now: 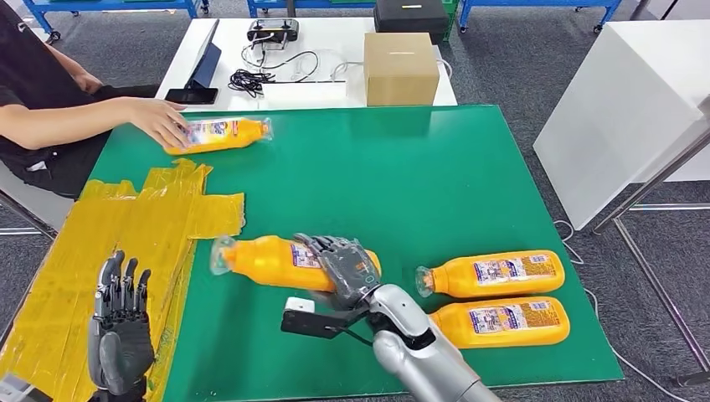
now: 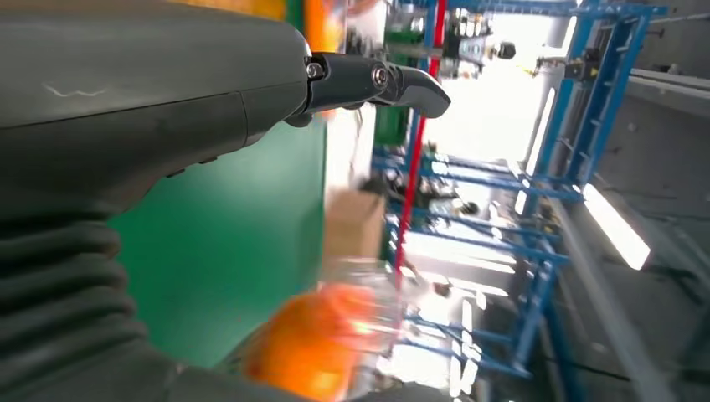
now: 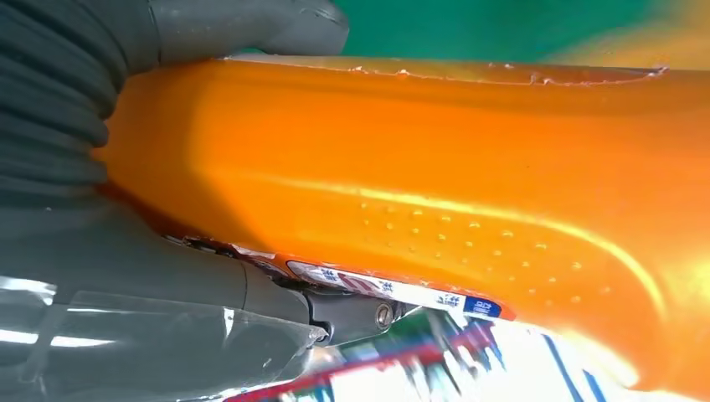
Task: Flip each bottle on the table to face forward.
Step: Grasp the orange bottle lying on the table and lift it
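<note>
The right robot hand grips an orange bottle on its side above the green worktop (two more bottles lie beside it). The left robot hand hovers open over yellow tape.

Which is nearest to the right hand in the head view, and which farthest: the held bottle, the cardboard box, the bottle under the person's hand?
1. Held bottle, in the right hand, near the table's front.
2. Bottle under the person's hand, far left.
3. Cardboard box, behind the green mat.
</note>
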